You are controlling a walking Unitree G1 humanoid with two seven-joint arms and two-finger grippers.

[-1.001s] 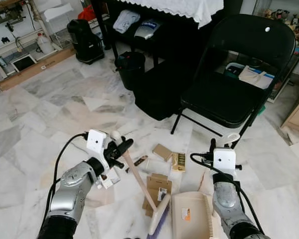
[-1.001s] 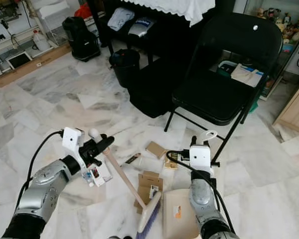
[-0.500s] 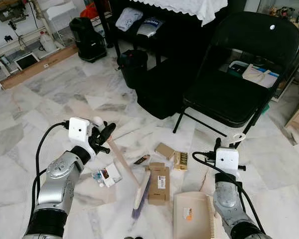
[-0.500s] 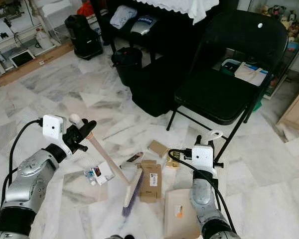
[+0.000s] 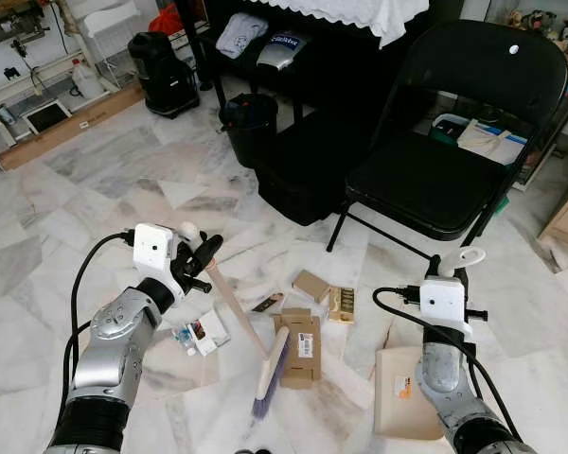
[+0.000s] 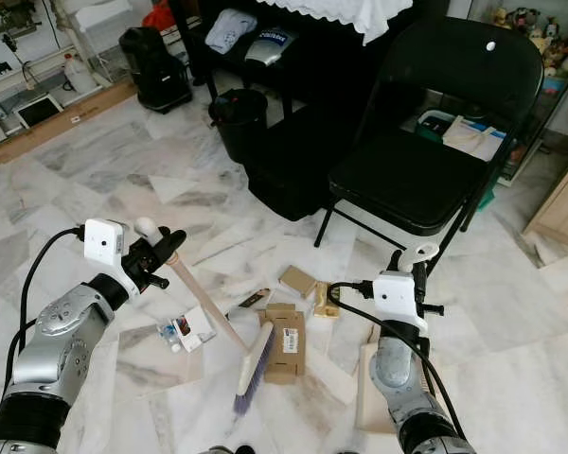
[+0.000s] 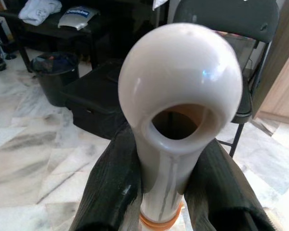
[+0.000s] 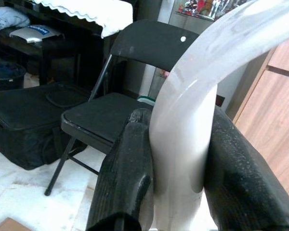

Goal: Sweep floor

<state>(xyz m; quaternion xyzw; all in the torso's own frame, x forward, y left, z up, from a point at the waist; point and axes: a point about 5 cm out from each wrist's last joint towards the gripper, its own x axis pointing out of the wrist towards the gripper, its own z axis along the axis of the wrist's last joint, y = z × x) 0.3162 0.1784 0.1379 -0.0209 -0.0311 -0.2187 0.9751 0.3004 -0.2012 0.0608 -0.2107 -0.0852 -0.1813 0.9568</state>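
Head stereo pair: high, facing forward and down at the marble floor [image 5: 66, 218], both eyes sharing the folding chair [image 6: 426, 142]; wrist cameras: very close along each end effector's fingers, facing that chair [image 8: 135, 62], also behind the left wrist's handle [image 7: 178, 96].

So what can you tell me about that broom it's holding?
The broom is long, with a pale pinkish plastic handle ending in a rounded white hanging loop and a cream head with purple bristles. It slants from the left gripper, whose black fingers clamp the handle just below the loop, down to the marble floor. Its bristle end lies beside a flat cardboard box.
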